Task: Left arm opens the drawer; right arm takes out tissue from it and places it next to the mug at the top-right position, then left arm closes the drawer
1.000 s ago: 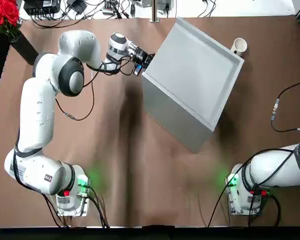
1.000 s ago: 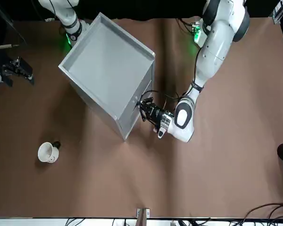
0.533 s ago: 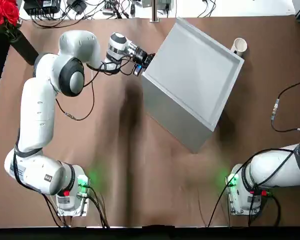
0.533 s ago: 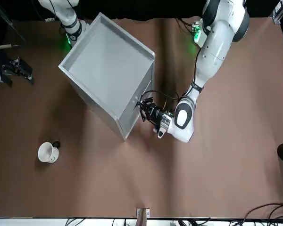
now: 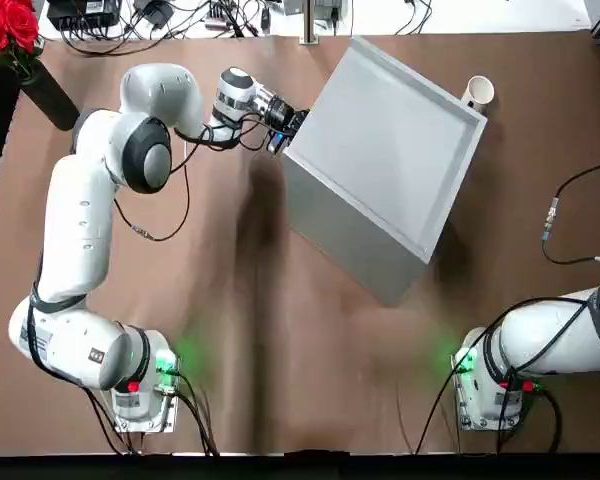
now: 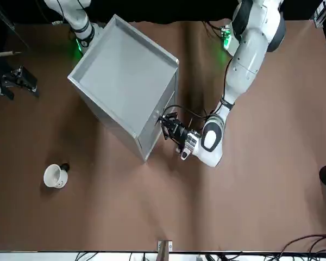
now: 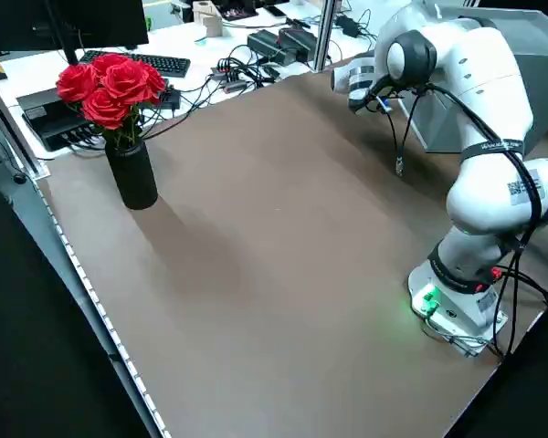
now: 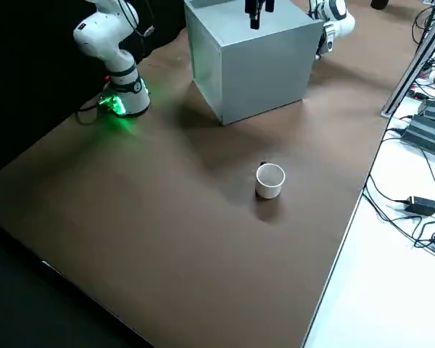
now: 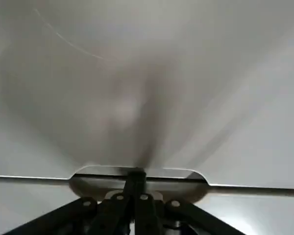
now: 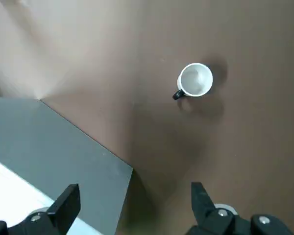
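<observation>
The grey cabinet [image 5: 390, 150] stands slantwise at the far middle of the table. Its drawer [image 9: 147, 73] is closed, so the tissue is hidden. My left gripper [image 5: 285, 128] is at the cabinet's left face, shut, with its tips [image 9: 135, 176] in the handle notch of the drawer front. In the front view the same gripper [image 6: 164, 124] touches that face. The white mug [image 5: 477, 92] stands beyond the cabinet's far right corner and also shows in the right wrist view as the mug [image 10: 195, 81]. My right gripper [image 8: 257, 11] hangs open high above the table to the right of the cabinet.
A black vase of red flowers [image 5: 10, 40] stands at the far left corner. Cables and electronics [image 5: 180, 15] line the far edge. A loose cable [image 5: 555, 215] lies at the right. Brown tabletop [image 5: 280, 330] stretches between the cabinet and the arm bases.
The left arm's elbow has shifted slightly to the right. Its gripper stays at the drawer front, and the drawer is still closed.
</observation>
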Tool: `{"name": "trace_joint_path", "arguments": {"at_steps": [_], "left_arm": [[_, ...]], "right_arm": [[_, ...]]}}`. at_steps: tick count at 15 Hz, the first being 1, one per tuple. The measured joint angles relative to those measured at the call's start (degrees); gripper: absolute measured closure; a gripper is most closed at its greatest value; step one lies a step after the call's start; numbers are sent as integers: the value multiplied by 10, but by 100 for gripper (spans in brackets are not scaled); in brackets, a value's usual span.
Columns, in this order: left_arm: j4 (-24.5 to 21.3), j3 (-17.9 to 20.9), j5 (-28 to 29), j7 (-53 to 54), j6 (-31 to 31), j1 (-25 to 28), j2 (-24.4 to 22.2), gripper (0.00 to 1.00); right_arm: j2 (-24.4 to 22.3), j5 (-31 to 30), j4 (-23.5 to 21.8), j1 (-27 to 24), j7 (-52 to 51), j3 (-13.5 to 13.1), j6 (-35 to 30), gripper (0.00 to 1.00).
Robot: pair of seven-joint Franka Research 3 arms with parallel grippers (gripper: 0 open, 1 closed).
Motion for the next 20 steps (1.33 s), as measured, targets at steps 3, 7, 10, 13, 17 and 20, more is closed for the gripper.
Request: {"name": "trace_joint_path", "arguments": {"at_steps": [3, 7, 10, 13, 17, 20], "left_arm": [[0, 0, 0, 0, 0, 0, 0, 99], [0, 0, 0, 0, -3, 3, 1, 99], [1, 3, 1, 0, -10, 9, 1, 99], [1, 9, 7, 1, -26, 32, 1, 99], [5, 18, 16, 1, -40, 56, 1, 99], [11, 19, 28, 1, -44, 70, 1, 99]], "right_arm": [[0, 0, 0, 0, 0, 0, 0, 0], [0, 0, 0, 0, 0, -1, 0, 0], [0, 0, 0, 0, 0, -2, 0, 0], [0, 0, 0, 0, 0, -2, 1, 0], [0, 0, 0, 0, 0, -2, 1, 0], [0, 0, 0, 0, 0, -1, 1, 0]]}}
